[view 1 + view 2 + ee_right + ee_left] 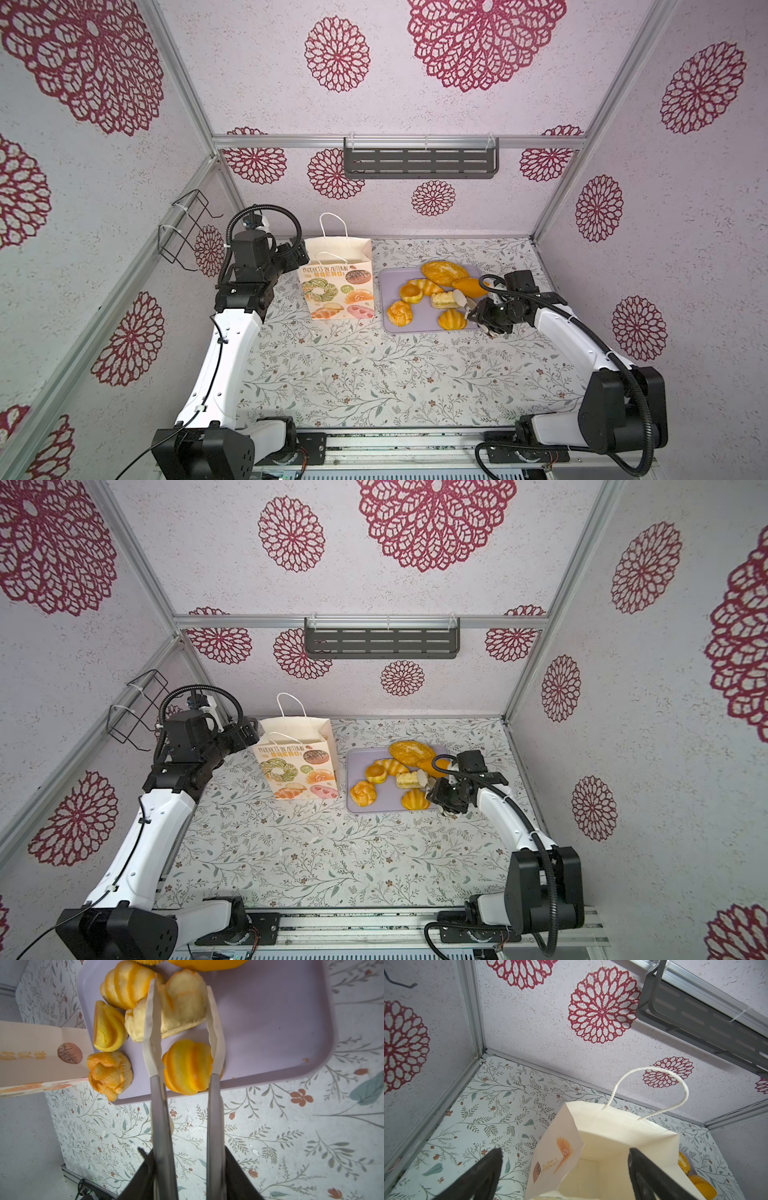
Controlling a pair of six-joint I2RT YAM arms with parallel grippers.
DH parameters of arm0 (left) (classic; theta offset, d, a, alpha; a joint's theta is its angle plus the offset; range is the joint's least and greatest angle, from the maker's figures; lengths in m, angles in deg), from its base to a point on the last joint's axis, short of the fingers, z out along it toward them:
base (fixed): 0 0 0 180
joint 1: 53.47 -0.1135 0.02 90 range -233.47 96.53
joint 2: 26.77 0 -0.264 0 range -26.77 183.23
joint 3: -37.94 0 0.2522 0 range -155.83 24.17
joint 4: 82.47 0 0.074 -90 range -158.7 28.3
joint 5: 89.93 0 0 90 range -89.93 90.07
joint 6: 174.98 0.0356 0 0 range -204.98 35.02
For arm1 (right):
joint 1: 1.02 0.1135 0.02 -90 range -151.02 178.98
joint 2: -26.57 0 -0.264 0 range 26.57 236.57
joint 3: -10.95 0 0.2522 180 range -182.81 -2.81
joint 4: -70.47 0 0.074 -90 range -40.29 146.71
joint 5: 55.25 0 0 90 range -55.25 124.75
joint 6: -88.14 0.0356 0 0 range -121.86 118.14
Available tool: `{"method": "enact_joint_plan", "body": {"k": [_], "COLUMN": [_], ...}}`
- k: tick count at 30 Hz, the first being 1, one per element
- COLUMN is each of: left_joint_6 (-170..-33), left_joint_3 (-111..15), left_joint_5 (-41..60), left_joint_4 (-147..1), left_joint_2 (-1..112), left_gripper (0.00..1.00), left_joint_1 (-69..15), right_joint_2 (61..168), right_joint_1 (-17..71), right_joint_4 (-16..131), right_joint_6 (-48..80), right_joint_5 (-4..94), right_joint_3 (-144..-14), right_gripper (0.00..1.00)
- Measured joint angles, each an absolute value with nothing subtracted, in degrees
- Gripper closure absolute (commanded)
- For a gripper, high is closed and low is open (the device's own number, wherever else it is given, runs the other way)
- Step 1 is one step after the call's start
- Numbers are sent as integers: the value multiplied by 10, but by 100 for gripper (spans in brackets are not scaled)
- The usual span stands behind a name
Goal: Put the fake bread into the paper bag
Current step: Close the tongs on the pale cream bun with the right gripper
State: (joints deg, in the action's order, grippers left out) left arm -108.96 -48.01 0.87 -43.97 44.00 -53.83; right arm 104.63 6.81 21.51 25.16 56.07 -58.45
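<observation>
Base of tongs (215,1115) inside right pincer (187,1152)

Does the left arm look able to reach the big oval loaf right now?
Probably not directly: the paper bag stands upright between the left gripper and the tray, and the oval loaf lies at the tray's far edge.
</observation>
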Motion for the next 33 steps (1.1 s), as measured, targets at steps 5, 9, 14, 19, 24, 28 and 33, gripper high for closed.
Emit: {"method": "enact_joint_plan", "body": {"k": [5,9,14,19,24,28,33], "left_joint_6": [-1091,-1091,-1091,-1091,-1091,-1090,-1090], "left_joint_3": [-480,-480,-480,-480,-480,-480,-480], "left_joint_5": [9,8,8,8,6,1,-8], "left_joint_4": [-440,-440,-440,-440,-440,-440,-439], "left_joint_2": [440,440,440,440,440,440,440], "left_gripper": [3,3,3,3,3,3,3], "left_joint_1": [-538,-538,-538,-538,-538,-538,-537], "right_joint_2": [1055,1058,1060,1059,1049,1039,1022], "right_joint_1": [69,69,69,69,69,69,70], "right_joint_4": [224,229,233,235,224,219,216], "right_joint_6": [251,251,251,252,252,252,252], "right_joint_5": [569,575,576,576,575,575,575], "right_joint_3": [-584,-584,-584,-585,-590,-596,-597], "right_gripper": [70,75,83,85,86,86,87]}}
